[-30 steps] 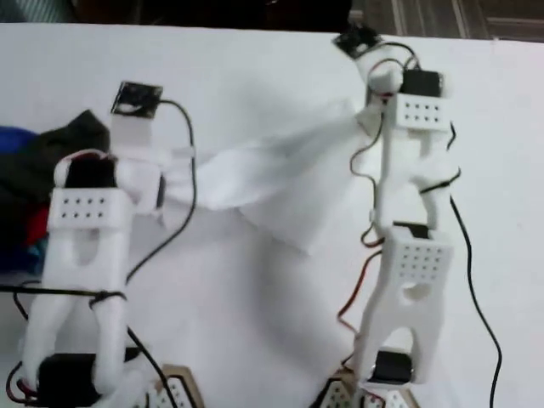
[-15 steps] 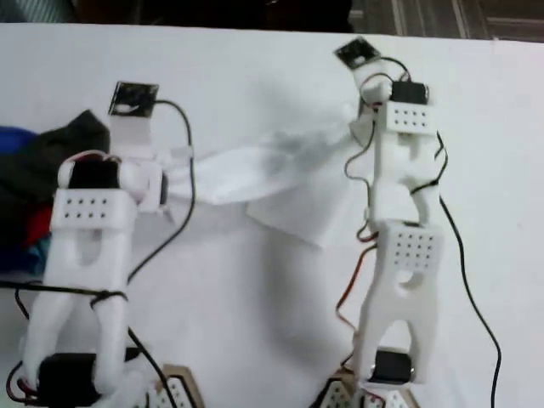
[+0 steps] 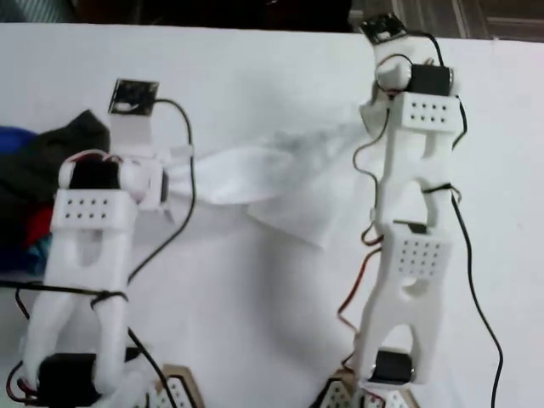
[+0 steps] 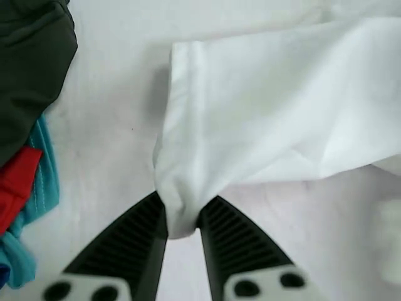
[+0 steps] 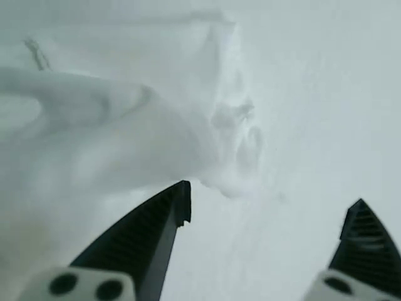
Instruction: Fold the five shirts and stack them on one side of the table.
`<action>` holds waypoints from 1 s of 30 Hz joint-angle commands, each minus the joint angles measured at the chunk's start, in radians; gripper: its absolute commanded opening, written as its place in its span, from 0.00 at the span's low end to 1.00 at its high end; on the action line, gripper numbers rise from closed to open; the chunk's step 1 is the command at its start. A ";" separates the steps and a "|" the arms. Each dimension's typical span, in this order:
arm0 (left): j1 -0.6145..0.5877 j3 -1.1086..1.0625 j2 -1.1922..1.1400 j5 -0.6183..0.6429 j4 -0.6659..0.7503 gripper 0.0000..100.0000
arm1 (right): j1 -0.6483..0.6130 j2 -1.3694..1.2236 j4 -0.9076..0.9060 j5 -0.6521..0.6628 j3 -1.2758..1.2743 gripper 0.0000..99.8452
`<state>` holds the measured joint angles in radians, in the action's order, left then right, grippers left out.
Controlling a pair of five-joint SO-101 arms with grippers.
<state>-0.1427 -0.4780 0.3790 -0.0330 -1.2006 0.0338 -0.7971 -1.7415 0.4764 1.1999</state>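
White shirt (image 3: 272, 174) is stretched across mid-frame in the high view. Its left end is pinched tight in the left gripper (image 4: 183, 226). Right gripper (image 5: 270, 197) gapes wide, gripping nothing, with the bunched shirt edge just ahead of its jaws. Pile (image 3: 34, 178) of other shirts sits far left.

You've got a plain white table (image 3: 255, 314) under everything, its far edge running straight across the high view. Beyond that edge you'll see dark floor (image 3: 212, 10), and toward the right end of it, brownish planks (image 3: 459, 17).
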 commanded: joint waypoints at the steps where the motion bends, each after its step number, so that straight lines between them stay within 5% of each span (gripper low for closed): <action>1: 0.008 0.010 0.020 0.002 0.018 0.03 | 0.021 0.113 -0.025 -0.003 -0.009 0.37; 6: 0.002 0.007 0.026 0.002 0.017 0.03 | -0.004 0.219 -0.028 -0.009 -0.169 0.37; 18: 0.002 0.013 0.023 0.002 0.018 0.03 | -0.266 0.638 0.016 -0.166 -1.068 0.37; 30: 0.003 0.013 0.021 0.002 0.018 0.03 | -0.364 0.507 0.303 -0.212 -1.255 0.37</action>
<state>-0.1427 -0.4780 0.3790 -0.0330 -1.2006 -0.3222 -0.2723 -1.4883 0.2723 -0.0537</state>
